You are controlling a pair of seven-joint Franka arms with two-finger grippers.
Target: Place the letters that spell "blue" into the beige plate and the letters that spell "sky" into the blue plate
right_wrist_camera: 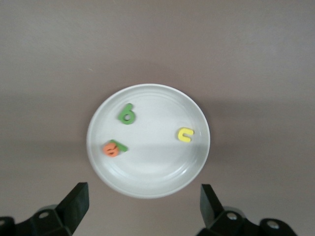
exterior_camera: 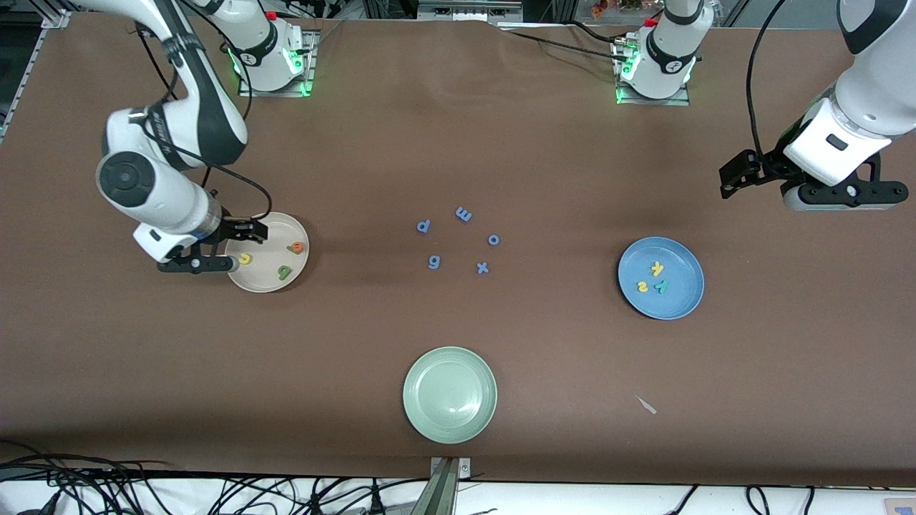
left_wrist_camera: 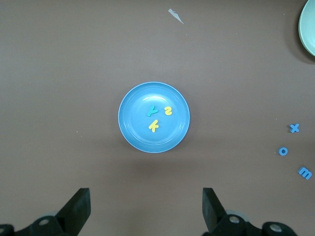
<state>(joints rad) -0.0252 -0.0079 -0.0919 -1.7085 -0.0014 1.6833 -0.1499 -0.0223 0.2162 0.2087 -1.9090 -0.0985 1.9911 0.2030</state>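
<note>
The beige plate (exterior_camera: 266, 285) (right_wrist_camera: 157, 169) holds a yellow u (exterior_camera: 245, 259) (right_wrist_camera: 185, 134), a green b (exterior_camera: 285, 271) (right_wrist_camera: 127, 114) and an orange e (exterior_camera: 296, 247) (right_wrist_camera: 111, 149). A green l (right_wrist_camera: 121, 146) pokes out from under the e. My right gripper (exterior_camera: 197, 265) (right_wrist_camera: 142, 206) hangs open and empty over that plate's rim on the side toward the right arm's end. The blue plate (exterior_camera: 680, 300) (left_wrist_camera: 138, 135) holds a yellow k (exterior_camera: 657, 268) (left_wrist_camera: 154, 126), a yellow s (exterior_camera: 642, 287) (left_wrist_camera: 168, 110) and a teal y (exterior_camera: 661, 286) (left_wrist_camera: 151, 110). My left gripper (exterior_camera: 844, 193) (left_wrist_camera: 146, 209) waits open and empty above bare table toward the left arm's end.
Blue-purple letters p (exterior_camera: 424, 226), m (exterior_camera: 463, 214), o (exterior_camera: 494, 239), g (exterior_camera: 434, 262) and x (exterior_camera: 483, 268) lie mid-table between the two plates. A pale green plate (exterior_camera: 449, 422) stands nearer the front camera. A small white scrap (exterior_camera: 646, 405) lies near the front edge.
</note>
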